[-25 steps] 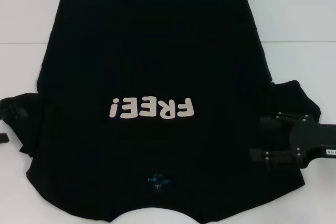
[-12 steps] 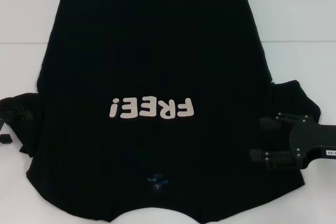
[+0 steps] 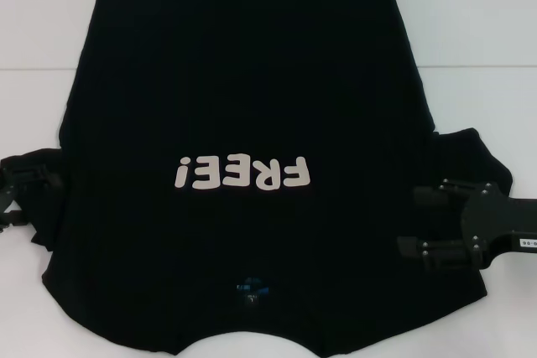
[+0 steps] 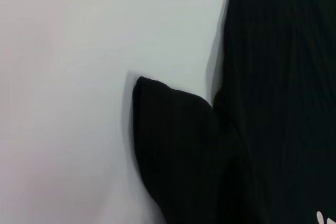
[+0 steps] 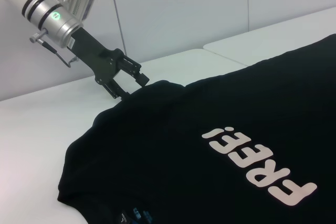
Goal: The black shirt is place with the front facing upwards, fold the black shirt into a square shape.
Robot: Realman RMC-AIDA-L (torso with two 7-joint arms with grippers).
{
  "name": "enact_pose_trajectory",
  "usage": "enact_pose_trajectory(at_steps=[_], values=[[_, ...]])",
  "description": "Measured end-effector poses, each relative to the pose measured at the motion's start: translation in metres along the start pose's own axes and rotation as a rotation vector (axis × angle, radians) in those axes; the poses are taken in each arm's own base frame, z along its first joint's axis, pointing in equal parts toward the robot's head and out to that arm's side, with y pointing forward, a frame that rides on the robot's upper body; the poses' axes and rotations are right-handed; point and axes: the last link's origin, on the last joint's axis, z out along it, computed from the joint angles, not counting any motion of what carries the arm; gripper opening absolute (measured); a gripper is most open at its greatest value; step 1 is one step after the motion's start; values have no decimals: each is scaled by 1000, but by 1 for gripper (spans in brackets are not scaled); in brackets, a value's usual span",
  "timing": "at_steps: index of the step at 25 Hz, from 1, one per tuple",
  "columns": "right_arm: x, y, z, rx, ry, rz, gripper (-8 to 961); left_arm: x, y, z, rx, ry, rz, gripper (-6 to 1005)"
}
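Observation:
The black shirt [image 3: 243,98] lies flat and front up on the white table, its pale "FREE!" lettering [image 3: 243,173] upside down to me and its blue neck label [image 3: 250,291] near the collar. My left gripper [image 3: 25,199] is open at the tip of the shirt's left sleeve [image 4: 173,145]. It also shows in the right wrist view [image 5: 127,84], with the fingers on either side of the sleeve edge. My right gripper [image 3: 419,222] is open and empty, its fingers over the shirt beside the right sleeve [image 3: 470,157].
The white table [image 3: 487,23] shows bare on both sides of the shirt and behind it. A seam in the tabletop [image 3: 478,65] runs across at the back. The shirt's collar lies near the bottom of the head view.
My left gripper has moved a little to the right, onto the left sleeve. The right gripper and the shirt have not moved.

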Motion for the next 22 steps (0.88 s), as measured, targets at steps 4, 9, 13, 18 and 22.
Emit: enact_pose_trajectory(at_steps=[4,9,13,18,22], values=[[0,0,0,0,-2,0,925,-1,2,4,-1,0,8,884],[-1,0,0,0,-3,-1,925,0,8,6,2,-8,54,882],[-1,1,0,-6,-5,-1,925,1,9,7,9,-3,76,880],[-2,1,0,-7,-8,-1,925,1,9,8,20,-5,80,715],[-2,1,0,-8,-8,-2,925,2,8,8,23,0,75,559]])
